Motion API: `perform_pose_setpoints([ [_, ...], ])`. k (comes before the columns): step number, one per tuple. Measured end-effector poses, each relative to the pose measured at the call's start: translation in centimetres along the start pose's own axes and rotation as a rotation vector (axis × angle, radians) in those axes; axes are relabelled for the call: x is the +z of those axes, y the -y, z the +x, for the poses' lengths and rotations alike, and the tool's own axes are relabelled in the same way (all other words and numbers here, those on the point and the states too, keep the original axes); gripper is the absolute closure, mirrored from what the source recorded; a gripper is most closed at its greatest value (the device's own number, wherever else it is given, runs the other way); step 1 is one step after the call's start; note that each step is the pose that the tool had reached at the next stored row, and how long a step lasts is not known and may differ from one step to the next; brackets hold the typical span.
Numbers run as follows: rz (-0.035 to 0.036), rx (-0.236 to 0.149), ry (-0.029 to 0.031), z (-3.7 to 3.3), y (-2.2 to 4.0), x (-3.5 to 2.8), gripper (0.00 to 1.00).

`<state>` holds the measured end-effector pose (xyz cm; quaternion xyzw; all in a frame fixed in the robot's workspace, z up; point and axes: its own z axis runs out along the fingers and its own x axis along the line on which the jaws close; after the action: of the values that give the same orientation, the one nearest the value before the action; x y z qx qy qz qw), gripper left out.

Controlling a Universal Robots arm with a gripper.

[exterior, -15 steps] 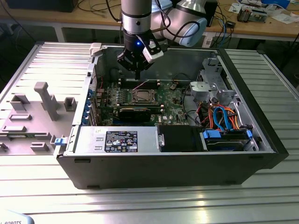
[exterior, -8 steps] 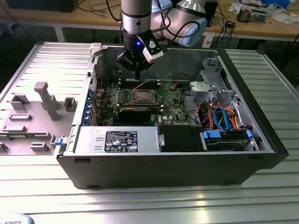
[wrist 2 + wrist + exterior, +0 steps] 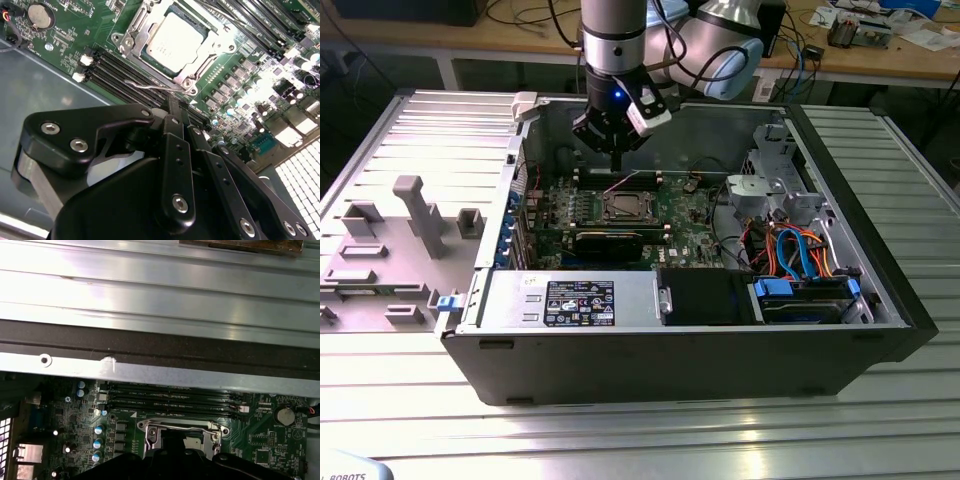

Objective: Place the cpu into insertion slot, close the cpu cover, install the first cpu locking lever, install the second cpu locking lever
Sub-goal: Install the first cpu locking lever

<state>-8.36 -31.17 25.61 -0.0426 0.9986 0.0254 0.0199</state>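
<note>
A: Where is the gripper (image 3: 616, 158)?
B: In the exterior view it hangs inside the open case (image 3: 880, 310), just above the board (image 3: 695, 215) and on the far side of the slot (image 3: 623, 207). Its jaws come together in one narrow point with no gap showing — shut, with nothing in them.

A: And the cpu?
B: It sits flat in the slot. The second wrist view shows it best: the cpu (image 3: 174, 41), pale silver top up, lies inside the cover (image 3: 220, 47), whose frame is down around it. The chip is square, so it has no long axis to speak of; its edges line up with the cover's edges.

A: What does that view give that the exterior one doesn't?
B: A thin wire lever (image 3: 150, 85) standing up at an angle from the slot's corner, its free end out over the memory slots (image 3: 115, 70), with the gripper's black fingers (image 3: 176, 120) close to it. Whether they touch it I cannot tell. A coin cell (image 3: 40, 15) sits off at the board's corner.

A: The first wrist view?
B: The case wall (image 3: 150, 372), the ribbed tabletop (image 3: 150, 300) beyond it, and the cover's (image 3: 182, 429) rim just past the gripper's body.
</note>
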Motion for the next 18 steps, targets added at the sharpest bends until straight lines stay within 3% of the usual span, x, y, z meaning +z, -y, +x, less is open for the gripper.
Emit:
perform_pose_setpoints([
  [9,0.0011,0.036,0.0017,-0.65,0.06,1.02,0.89],
  [18,0.0005,0.036,0.0018,-0.87,-0.09,1.8,0.89],
])
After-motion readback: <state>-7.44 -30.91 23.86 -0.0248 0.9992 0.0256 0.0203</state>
